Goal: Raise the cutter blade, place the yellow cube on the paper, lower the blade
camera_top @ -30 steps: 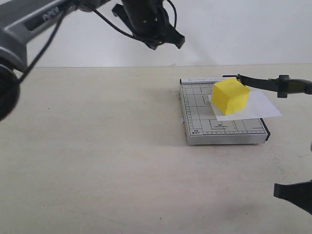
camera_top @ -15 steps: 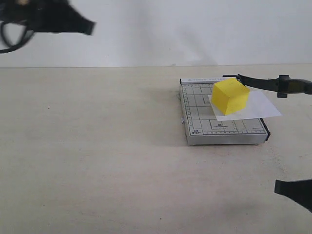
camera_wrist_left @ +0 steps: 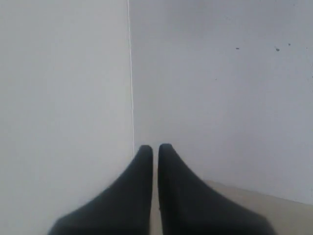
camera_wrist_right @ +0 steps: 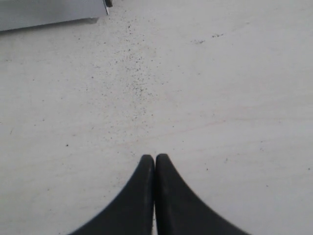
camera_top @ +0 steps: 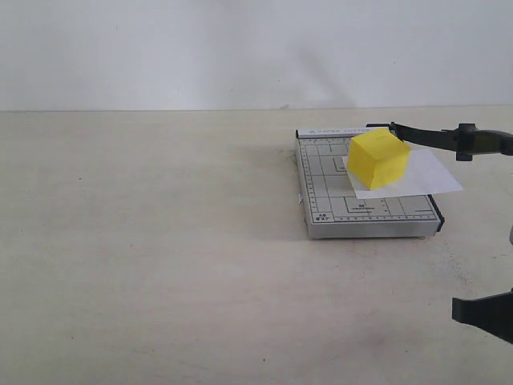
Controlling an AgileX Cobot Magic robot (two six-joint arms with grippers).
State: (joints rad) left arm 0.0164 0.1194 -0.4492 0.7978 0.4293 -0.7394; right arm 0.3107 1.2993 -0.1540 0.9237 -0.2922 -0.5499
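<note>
Yellow cube (camera_top: 378, 158) sits on white paper (camera_top: 429, 178) atop grey cutter base (camera_top: 365, 212), right of centre on table (camera_top: 160, 241), cutter blade (camera_top: 429, 135) angling out right just behind it; L gripper (camera_wrist_left: 155, 147) & R gripper (camera_wrist_right: 155, 157) both pressed together, empty.

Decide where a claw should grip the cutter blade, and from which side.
Grip the thick rounded handle at the free end of the cutter blade, coming from the exterior view's right. The lever is thin elsewhere, and the handle juts clear of the base and the yellow cube.
</note>
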